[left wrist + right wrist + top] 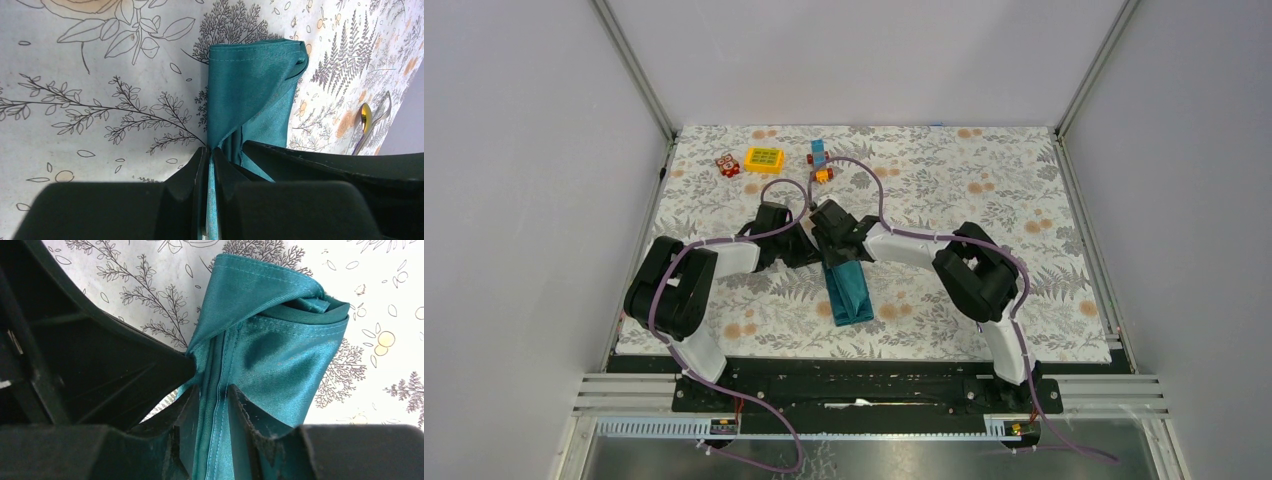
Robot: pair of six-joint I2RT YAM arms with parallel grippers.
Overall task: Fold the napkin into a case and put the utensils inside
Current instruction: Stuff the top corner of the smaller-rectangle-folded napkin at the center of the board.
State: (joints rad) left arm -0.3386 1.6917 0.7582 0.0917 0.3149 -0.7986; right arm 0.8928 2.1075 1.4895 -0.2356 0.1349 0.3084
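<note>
The dark teal napkin (848,290) lies folded into a narrow strip at the table's middle, its far end lifted. My left gripper (802,243) and right gripper (832,238) meet at that far end. In the left wrist view the left gripper (212,151) is shut on a thin edge of the napkin (255,85). In the right wrist view the right gripper (216,396) is still partly open around a stitched hem of the napkin (280,340). The spoon with the golden head (366,119) and a slim silvery utensil (386,104) lie together on the table beyond the napkin; the top view hides them.
Toy blocks stand at the back: a red one (728,165), a yellow one (764,159) and a blue and orange stack (821,160). The floral tablecloth (984,190) covers the table. White walls close the left, right and back sides.
</note>
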